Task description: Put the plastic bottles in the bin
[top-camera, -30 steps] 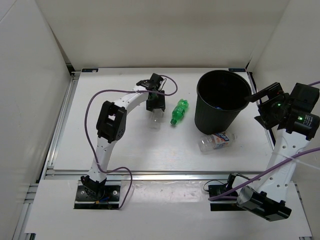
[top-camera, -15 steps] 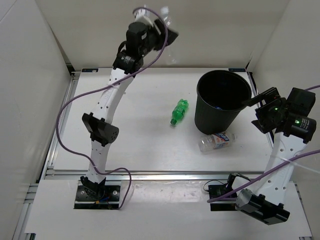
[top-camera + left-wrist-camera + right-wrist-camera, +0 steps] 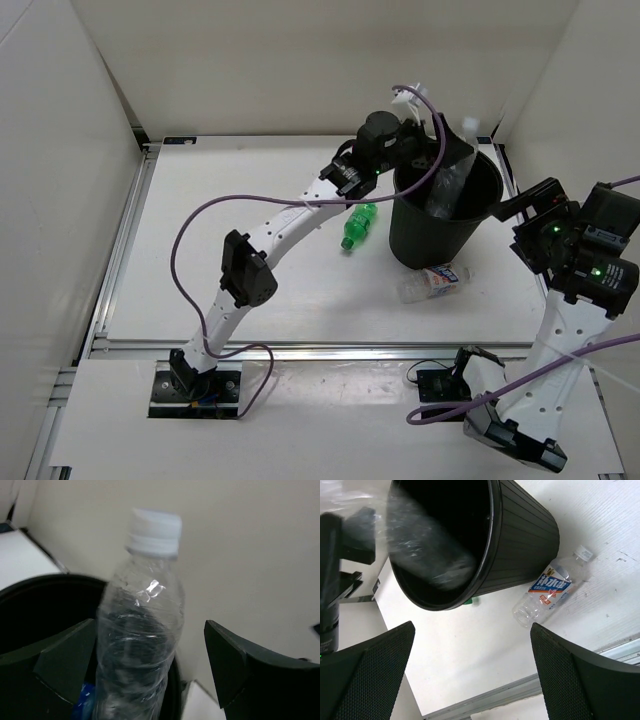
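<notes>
The black bin stands at the back right of the table. My left gripper reaches over its mouth, jaws wide open. A clear plain bottle with a white cap hangs tilted between the fingers, a gap showing to the right finger. In the left wrist view this bottle sits above the bin's rim, with something blue inside. A green bottle lies left of the bin, and a labelled bottle lies in front of it. My right gripper stands open and empty right of the bin.
White walls close in the table on three sides. A metal rail runs along the near edge. In the right wrist view the bin leans across the top, with the labelled bottle on the table beside it.
My left arm swung from low at the back left up over the bin, carrying the clear bottle, and its jaws have opened. The right arm barely shifted.
</notes>
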### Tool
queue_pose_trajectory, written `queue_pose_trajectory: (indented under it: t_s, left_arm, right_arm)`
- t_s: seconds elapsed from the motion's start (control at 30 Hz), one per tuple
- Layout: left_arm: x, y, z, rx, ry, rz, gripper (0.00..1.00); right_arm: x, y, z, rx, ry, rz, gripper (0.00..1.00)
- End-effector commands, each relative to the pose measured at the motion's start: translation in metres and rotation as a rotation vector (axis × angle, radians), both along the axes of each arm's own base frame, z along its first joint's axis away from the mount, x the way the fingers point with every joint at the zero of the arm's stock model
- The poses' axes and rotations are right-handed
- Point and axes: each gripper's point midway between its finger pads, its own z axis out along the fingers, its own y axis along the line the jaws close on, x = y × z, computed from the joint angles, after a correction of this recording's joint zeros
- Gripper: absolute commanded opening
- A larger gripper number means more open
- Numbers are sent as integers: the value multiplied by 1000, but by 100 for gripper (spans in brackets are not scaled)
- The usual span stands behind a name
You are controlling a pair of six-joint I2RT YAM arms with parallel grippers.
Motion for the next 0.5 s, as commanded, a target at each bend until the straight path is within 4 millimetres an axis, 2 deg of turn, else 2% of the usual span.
queue_pose_trajectory:
  t_s: [0.0, 0.03, 0.07, 0.1, 0.13, 0.17, 0.2, 0.27, 0.3, 0.33, 0.4, 0.43, 0.47]
  left_arm:
    - [7, 51, 83, -81, -150, 112, 100]
    - [14, 64, 89, -68, -172, 145, 100]
    - [32, 88, 96, -63, -189, 215, 100]
    - [29, 112, 115, -68, -213, 250, 100]
    - [30, 151, 145, -75, -268, 315, 100]
    - [30, 168, 154, -71, -288, 340, 100]
    - [35, 180, 143, -38, -274, 361, 100]
    - [39, 223, 151, -14, -289, 430, 100]
    - [14, 252, 174, -31, -309, 452, 100]
    - [20, 262, 139, 41, -253, 476, 100]
    - [10, 293, 119, 90, -196, 552, 100]
    - [-3, 315, 91, 148, -119, 611, 100]
    - [-8, 327, 77, 175, -78, 639, 100]
  right_arm:
    - [-8, -3, 9, -56, -24, -3, 100]
    - [-9, -2, 4, -48, -6, -3, 100]
    - [-10, -5, 3, -57, -2, -16, 100]
    - [-12, -6, 1, -52, 15, -34, 100]
    - [-17, -12, -2, -55, 35, -88, 100]
    - [-19, -16, -6, -55, 56, -124, 100]
    - [-22, -20, -13, -48, 86, -159, 100]
    - [-30, -25, -30, 4, 170, -256, 100]
    - [-33, -27, -36, 19, 196, -294, 100]
    - [-35, -31, -44, 32, 234, -338, 100]
    - [-35, -31, -60, 113, 305, -405, 100]
    - [-34, -30, -63, 138, 330, -410, 100]
    - [-32, -30, -70, 169, 354, -423, 100]
